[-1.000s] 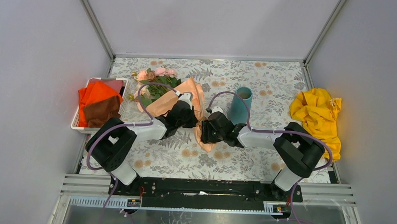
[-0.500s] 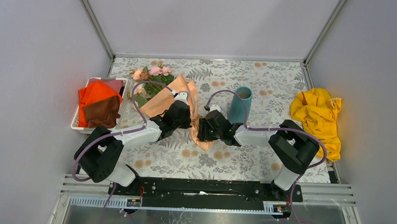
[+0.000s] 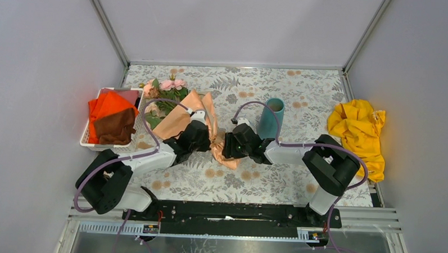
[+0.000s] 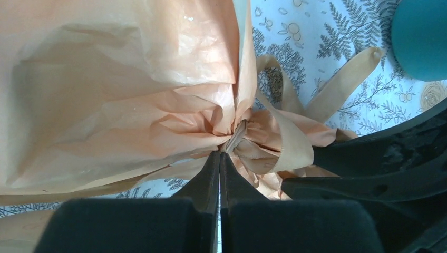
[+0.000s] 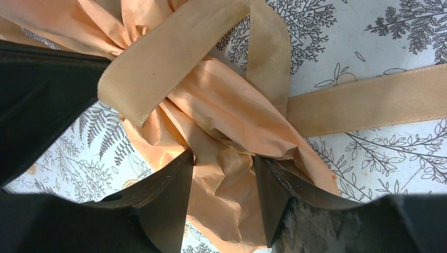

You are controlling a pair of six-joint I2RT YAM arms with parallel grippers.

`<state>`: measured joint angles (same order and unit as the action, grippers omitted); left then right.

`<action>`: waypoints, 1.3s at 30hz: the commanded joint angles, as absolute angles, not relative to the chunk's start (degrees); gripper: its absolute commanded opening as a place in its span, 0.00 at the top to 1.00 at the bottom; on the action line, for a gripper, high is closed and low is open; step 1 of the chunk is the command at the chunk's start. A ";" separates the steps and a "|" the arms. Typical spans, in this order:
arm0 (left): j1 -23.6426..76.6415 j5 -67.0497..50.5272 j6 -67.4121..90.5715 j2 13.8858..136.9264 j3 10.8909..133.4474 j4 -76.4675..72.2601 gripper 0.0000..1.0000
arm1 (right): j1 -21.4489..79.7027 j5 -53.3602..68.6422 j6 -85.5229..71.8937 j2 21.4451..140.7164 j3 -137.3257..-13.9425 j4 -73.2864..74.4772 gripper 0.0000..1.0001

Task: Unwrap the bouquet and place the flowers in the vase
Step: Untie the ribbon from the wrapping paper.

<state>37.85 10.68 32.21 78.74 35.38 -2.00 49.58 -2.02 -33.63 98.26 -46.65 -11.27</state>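
Peach-tan paper, crinkled and bunched: that's the bouquet (image 3: 180, 118), lying on the patterned table (image 3: 302, 84) left of centre in the overhead view, with the flowers (image 3: 166, 86) poking out toward the upper left. The tan ribbon (image 5: 363, 100) is tied round the neck, its loop and tail sprawled on the table.

Both arms are in tight on that neck. The left gripper (image 4: 220, 154) is clenched shut, tips right at the knot; whether it pinches a thread of ribbon or a fold of paper, I can't tell. The right gripper (image 5: 224, 158) is still part open around the bouquet's crumpled paper tail below the tie, jaws either side of the bunch.

So the step in hand looks like undoing the tie, and nothing is unwrapped yet. To do it well, I'd say the right side should anchor the paper firmly while the ribbon's loose tail gets drawn straight away from the knot. Tug the bow loop instead and it may only cinch tighter, or drag the whole bundle.

The teal vase (image 3: 271, 118) stands upright just right of the grippers, close by the right arm, so a wide swing could tip it. Farther out, a basket (image 3: 90, 145) with an orange cloth (image 3: 107, 105) sits at the left edge and a yellow cloth (image 3: 359, 134) at the right, both out of the way.
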 commanded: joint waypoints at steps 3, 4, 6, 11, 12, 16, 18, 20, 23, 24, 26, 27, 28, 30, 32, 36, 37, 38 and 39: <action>37.70 8.34 35.02 77.36 29.65 -5.43 1.00 | 48.08 -4.66 -32.12 101.27 -47.49 1.42 0.44; 37.66 8.16 34.97 77.14 29.33 -5.38 1.00 | 48.08 -4.56 -31.87 101.19 -48.15 1.88 0.44; 37.74 8.37 34.87 76.43 29.18 -4.84 1.00 | 48.08 -4.47 -31.42 100.47 -49.03 2.46 0.44; 37.70 9.71 34.66 74.84 29.42 -3.95 1.00 | 48.28 -8.05 -28.88 94.92 -50.87 4.36 0.44; 37.75 9.73 34.69 74.70 29.30 -4.15 1.00 | 48.33 -8.61 -28.20 93.85 -51.23 4.47 0.44; 37.71 8.95 34.71 76.05 29.48 -5.06 1.00 | 48.29 -8.32 -25.54 92.65 -53.39 4.39 0.43; 37.74 8.56 34.80 76.94 29.61 -5.30 1.00 | 48.44 -7.04 -24.76 93.01 -54.22 3.77 0.43; 37.76 8.33 34.85 77.32 29.50 -5.57 1.00 | 48.75 -5.55 -24.53 93.27 -54.40 2.58 0.43; 37.75 8.39 34.89 77.27 29.28 -5.93 1.00 | 48.99 -3.39 -24.38 93.97 -54.71 0.75 0.43; 37.79 8.43 34.82 77.18 29.26 -5.98 1.00 | 49.08 -2.70 -24.38 94.11 -54.74 0.58 0.43; 37.77 8.45 34.71 77.21 29.26 -5.99 1.00 | 49.19 -1.35 -24.41 94.13 -54.56 -1.83 0.42; 37.79 8.50 34.57 77.32 29.27 -6.07 1.00 | 49.22 -0.38 -24.36 93.97 -54.04 -3.02 0.42; 37.77 8.46 34.59 77.46 29.27 -6.11 1.00 | 49.22 0.55 -24.51 93.57 -53.41 -4.54 0.42; 37.73 8.52 34.64 77.83 29.25 -6.25 1.00 | 49.24 2.07 -25.21 92.71 -52.22 -7.21 0.41; 37.75 8.39 34.67 78.07 29.27 -6.33 1.00 | 49.26 1.89 -25.43 91.43 -51.52 -8.69 0.41; 37.79 8.52 34.77 77.92 29.18 -6.30 1.00 | 49.31 0.42 -24.05 89.36 -51.40 -9.35 0.34; 37.76 8.41 34.80 77.80 29.17 -6.30 1.00 | 49.28 0.36 -23.53 89.80 -52.11 -8.47 0.33; 37.79 8.38 34.75 77.64 29.17 -6.31 1.00 | 49.30 0.79 -22.82 90.70 -53.04 -7.46 0.32; 37.78 8.33 34.72 77.56 29.30 -6.30 1.00 | 49.31 1.24 -22.36 91.64 -53.81 -6.70 0.32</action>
<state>37.89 8.16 34.83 77.32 30.17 -6.44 49.34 0.19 -24.88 92.05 -51.00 -5.76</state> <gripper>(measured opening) 0.007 0.671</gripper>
